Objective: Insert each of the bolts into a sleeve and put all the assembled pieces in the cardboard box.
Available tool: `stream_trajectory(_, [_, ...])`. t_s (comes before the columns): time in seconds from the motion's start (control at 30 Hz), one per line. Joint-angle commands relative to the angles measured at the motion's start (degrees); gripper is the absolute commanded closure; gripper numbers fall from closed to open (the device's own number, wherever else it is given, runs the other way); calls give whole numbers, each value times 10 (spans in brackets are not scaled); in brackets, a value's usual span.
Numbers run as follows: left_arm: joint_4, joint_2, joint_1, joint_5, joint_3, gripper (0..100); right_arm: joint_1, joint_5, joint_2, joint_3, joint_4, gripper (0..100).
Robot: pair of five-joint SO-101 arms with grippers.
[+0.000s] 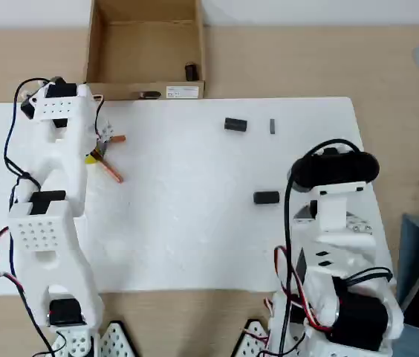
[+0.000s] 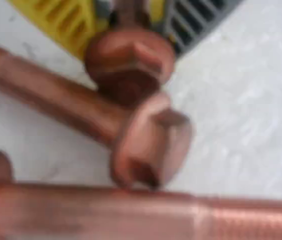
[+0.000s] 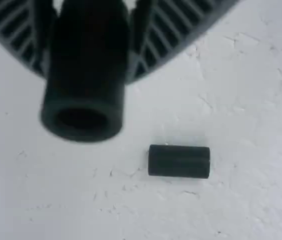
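Note:
My left gripper [image 1: 99, 151] is low over the white mat's left side, among three copper bolts. In the left wrist view its yellow and grey fingers [image 2: 66, 25] are shut on one bolt [image 2: 129, 62], whose head faces the camera. Two more bolts [image 2: 81, 112] [image 2: 131, 212] lie flat on the mat just in front. My right gripper [image 3: 88, 30] is shut on a black sleeve [image 3: 83, 95], held a little above the mat with its open end showing. Another black sleeve [image 3: 179, 161] [image 1: 266, 197] lies on the mat close by. A third sleeve [image 1: 235, 124] lies farther back.
The cardboard box [image 1: 105, 67] stands open at the mat's far edge, with a dark piece [image 1: 191, 71] inside near its right wall and a handle hole in its front wall. A small grey part [image 1: 272, 126] lies beside the far sleeve.

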Motion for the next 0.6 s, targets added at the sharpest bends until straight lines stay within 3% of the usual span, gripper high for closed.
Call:
stream_trajectory(0.0, [46,-12,4,-4,-25,997,6,-4,-3,-5,-13,988])
stream_trajectory(0.33, [185,-155,62,-52,-200,997,5,0,-3,-29,-9,987])
stream_trajectory(0.57, [221,-264,69,-103,-223,998,5,1,-3,-30,-13,988])
